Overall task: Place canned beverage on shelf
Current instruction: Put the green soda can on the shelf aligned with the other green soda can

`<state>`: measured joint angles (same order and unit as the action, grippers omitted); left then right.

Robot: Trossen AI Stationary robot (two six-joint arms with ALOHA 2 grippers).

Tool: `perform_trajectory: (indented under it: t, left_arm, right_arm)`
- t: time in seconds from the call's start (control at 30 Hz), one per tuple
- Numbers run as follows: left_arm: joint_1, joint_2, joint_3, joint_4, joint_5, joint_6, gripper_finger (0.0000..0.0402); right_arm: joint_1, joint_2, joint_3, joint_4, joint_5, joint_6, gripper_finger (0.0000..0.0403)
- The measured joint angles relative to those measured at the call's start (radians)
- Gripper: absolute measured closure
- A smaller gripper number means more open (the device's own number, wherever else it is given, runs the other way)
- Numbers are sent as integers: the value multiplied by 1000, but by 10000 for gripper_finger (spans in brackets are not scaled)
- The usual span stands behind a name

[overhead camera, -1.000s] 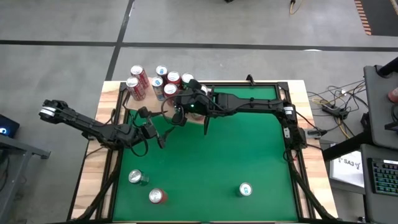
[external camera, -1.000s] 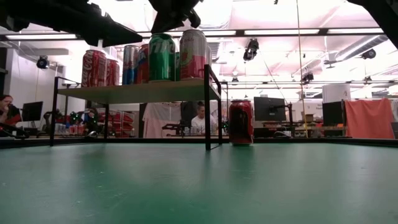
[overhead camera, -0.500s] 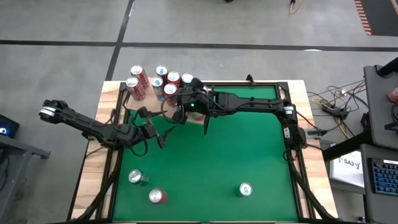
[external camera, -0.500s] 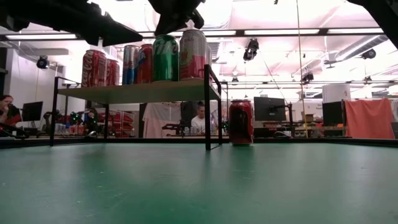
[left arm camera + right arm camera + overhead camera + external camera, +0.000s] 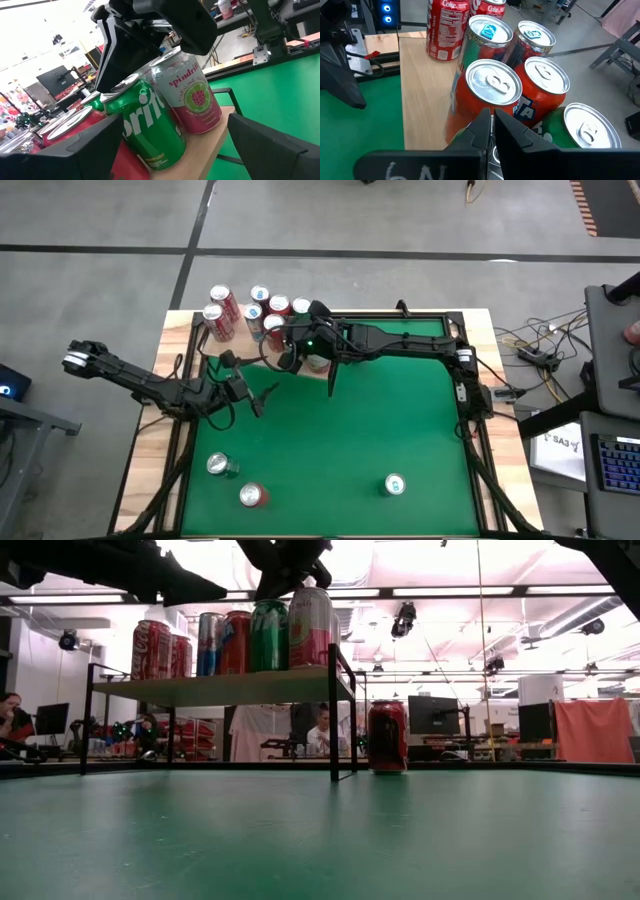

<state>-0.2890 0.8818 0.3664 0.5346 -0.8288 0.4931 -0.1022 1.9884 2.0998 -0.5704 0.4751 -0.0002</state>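
Note:
The shelf stands at the table's far left and carries several upright cans. A green Sprite can and a pink Spindrift can stand on their bases at its end by the dark upright panel. My right gripper is shut and slants down over the can tops, right above the green can. My left gripper is open and level in front of the shelf, with nothing between its fingers. My right gripper comes at the green can from above, slanting down, and its shut fingers stand against the can's top rim. The can stays upright on the shelf board. Whether the tips press on the lid, I cannot tell; the gripper's body hides them.
Orange and red cans crowd the shelf just beyond my right fingers. On the green table stand a silver can, a red can and a green-white can. A dark red can stands beside the shelf's end panel.
The green can has slid a little deeper onto the shelf, still upright, with my shut right gripper staying at its top.

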Motion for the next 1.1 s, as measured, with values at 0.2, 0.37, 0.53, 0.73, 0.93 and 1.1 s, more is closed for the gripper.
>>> perform_trajectory:
  t: [0.2, 0.37, 0.53, 0.73, 0.93, 1.1]
  left_arm:
    - [0, 0, 0, 0, 0, 0, 59]
    - [1, 0, 0, 0, 0, 0, 59]
    - [0, 0, 0, 0, 0, 0, 59]
    - [0, -1, 0, 0, 0, 0, 59]
    - [0, -4, 0, 0, 0, 0, 59]
    - [0, -7, 0, -1, 0, 0, 59]
  right_arm:
    - [-10, 0, 0, 6, -2, -1, 390]
    - [-16, 0, 0, 6, 6, -12, 390]
    - [-17, -3, -2, 15, 24, -51, 390]
    - [-7, -36, 24, 12, 17, -46, 390]
    - [-7, -62, 33, -60, -114, -25, 390]
    - [-13, -56, 28, -76, -169, -18, 390]
